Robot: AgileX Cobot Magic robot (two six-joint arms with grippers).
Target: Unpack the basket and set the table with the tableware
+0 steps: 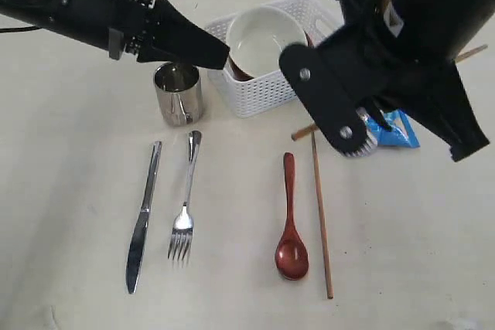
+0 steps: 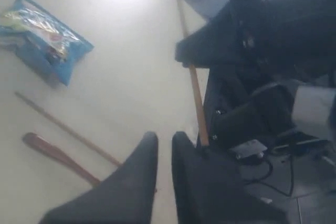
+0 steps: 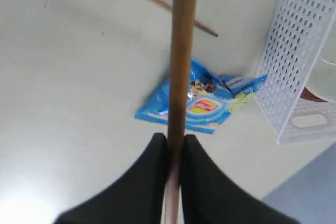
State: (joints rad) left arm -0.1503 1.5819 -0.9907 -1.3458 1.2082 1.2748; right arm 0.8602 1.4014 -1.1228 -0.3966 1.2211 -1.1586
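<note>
Most of the setting is out on the counter (image 1: 69, 191): the knife (image 1: 141, 226) and fork (image 1: 186, 214) lie side by side at lower left, the cup (image 1: 179, 96) stands above them, and the spoon (image 1: 290, 229) and one laid chopstick (image 1: 321, 222) are at lower centre. The right claw (image 3: 174, 140) is clamped tight on the held chopstick (image 3: 181, 51), up over the chip bag (image 1: 398, 133) at centre right. So that stick is not yet down beside its partner.

Left to do, I'd say: the bowl (image 1: 267, 40) sits in the basket (image 1: 263, 94) at top centre, with the plate (image 1: 238, 71) showing beneath it. The left claw (image 2: 164, 140) hovers near the basket's left edge, barely parted and empty.

The counter is pale, matte and faintly specked, with a bright glare patch. Beyond its edge there is dark equipment and cables.
</note>
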